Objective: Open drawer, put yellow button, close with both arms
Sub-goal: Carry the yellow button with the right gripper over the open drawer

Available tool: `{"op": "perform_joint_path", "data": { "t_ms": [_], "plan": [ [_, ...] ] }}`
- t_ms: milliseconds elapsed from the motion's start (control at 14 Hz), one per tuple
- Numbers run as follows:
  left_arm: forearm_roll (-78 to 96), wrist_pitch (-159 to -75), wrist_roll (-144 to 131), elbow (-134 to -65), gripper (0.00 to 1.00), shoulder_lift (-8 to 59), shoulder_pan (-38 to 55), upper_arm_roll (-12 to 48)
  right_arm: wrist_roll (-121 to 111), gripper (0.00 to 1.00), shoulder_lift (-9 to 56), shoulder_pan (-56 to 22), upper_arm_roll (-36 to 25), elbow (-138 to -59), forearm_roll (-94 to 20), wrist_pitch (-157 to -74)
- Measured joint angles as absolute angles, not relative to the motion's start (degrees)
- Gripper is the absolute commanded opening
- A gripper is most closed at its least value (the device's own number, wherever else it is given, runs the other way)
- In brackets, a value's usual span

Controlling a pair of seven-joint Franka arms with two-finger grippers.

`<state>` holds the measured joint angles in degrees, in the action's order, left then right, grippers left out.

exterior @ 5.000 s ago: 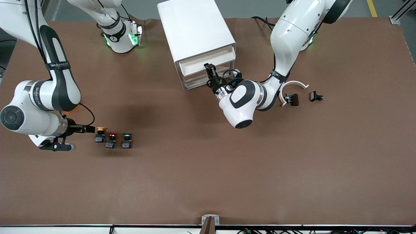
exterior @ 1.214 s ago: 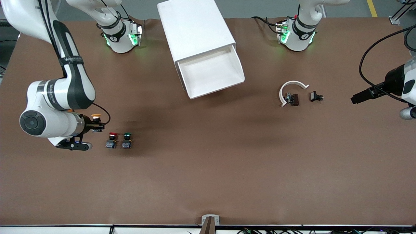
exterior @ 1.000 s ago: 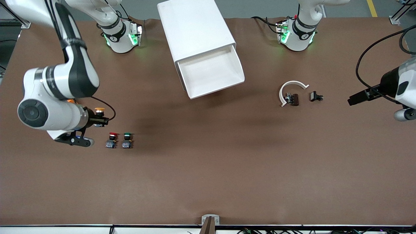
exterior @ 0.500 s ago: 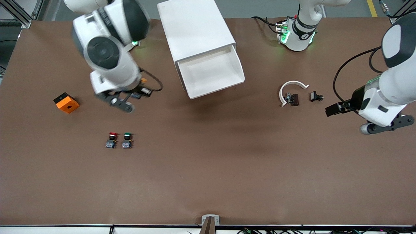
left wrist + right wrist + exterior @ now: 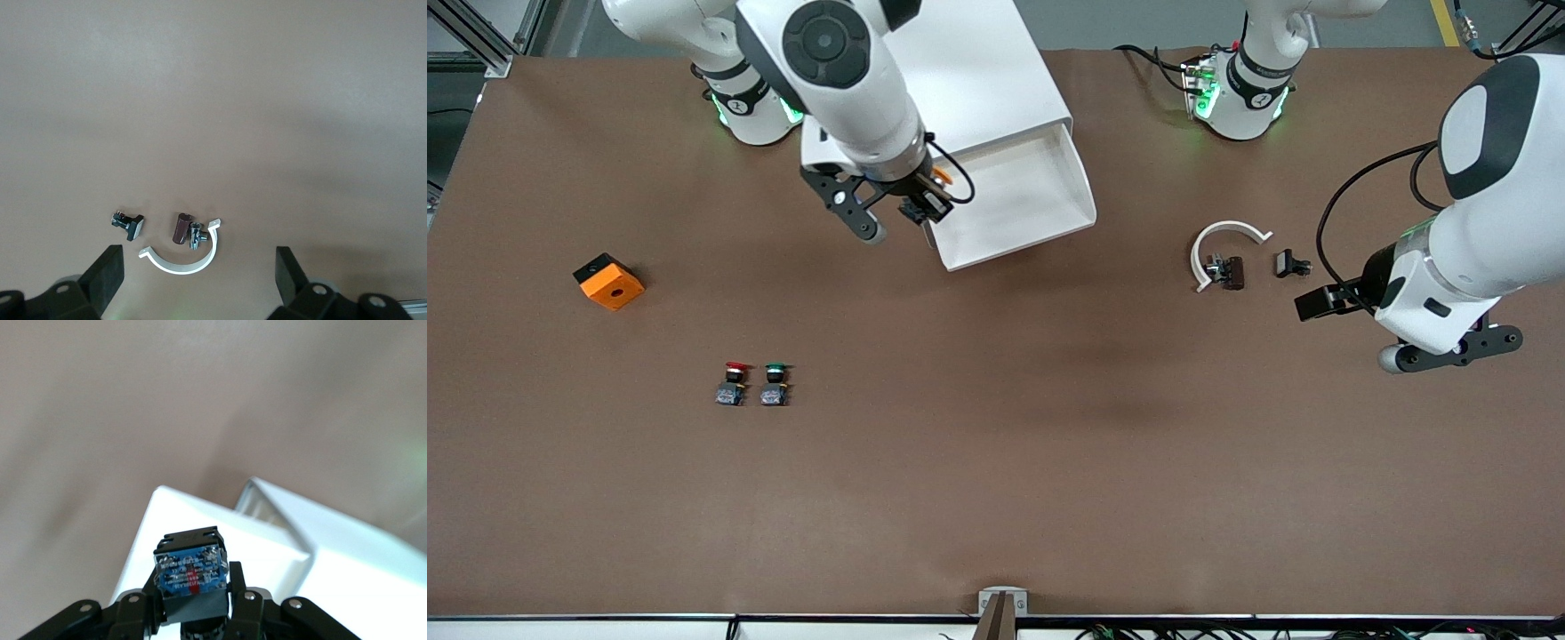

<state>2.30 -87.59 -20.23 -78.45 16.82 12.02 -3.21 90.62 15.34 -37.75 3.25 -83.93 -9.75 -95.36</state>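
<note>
The drawer [image 5: 1014,200] is the top one of the white cabinet [image 5: 960,71] and stands pulled out, its white tray bare. My right gripper [image 5: 923,206] is shut on the yellow button [image 5: 943,175] and holds it in the air over the drawer's edge toward the right arm's end. In the right wrist view the button's black body with a blue label [image 5: 190,577] sits between the fingers [image 5: 247,603], above a corner of the drawer [image 5: 267,540]. My left gripper [image 5: 1316,302] is open and empty, high over the table near the small parts.
A red button [image 5: 735,382] and a green button [image 5: 775,382] stand side by side. An orange block [image 5: 608,281] lies toward the right arm's end. A white curved clip [image 5: 1227,240], a brown-and-metal part [image 5: 1225,271] and a small black part [image 5: 1292,264] lie near my left gripper.
My right arm lifted the yellow button from beside the red one and carried it to the open drawer's edge. My left arm swung in toward the small parts.
</note>
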Motion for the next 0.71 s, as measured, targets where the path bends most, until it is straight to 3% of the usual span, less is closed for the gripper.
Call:
{"op": "perform_joint_path", "data": {
  "t_ms": [214,286,714],
  "plan": [
    [2.30,-87.59,-20.22,-78.70,1.00,16.80,12.02,-3.17,99.52,0.19,17.71,-39.15,3.20,-83.94,-9.77,-99.48],
    [2.30,-87.59,-20.24,-78.90,1.00,16.76,12.03,-3.10,101.58,0.23,18.64,-39.44,3.20,-83.93,-9.78,-100.75],
    [2.30,-87.77,-20.25,-80.97,1.00,16.01,11.94,-3.07,112.59,0.23,23.09,-42.40,3.11,-83.83,-9.79,-106.81]
  ]
}}
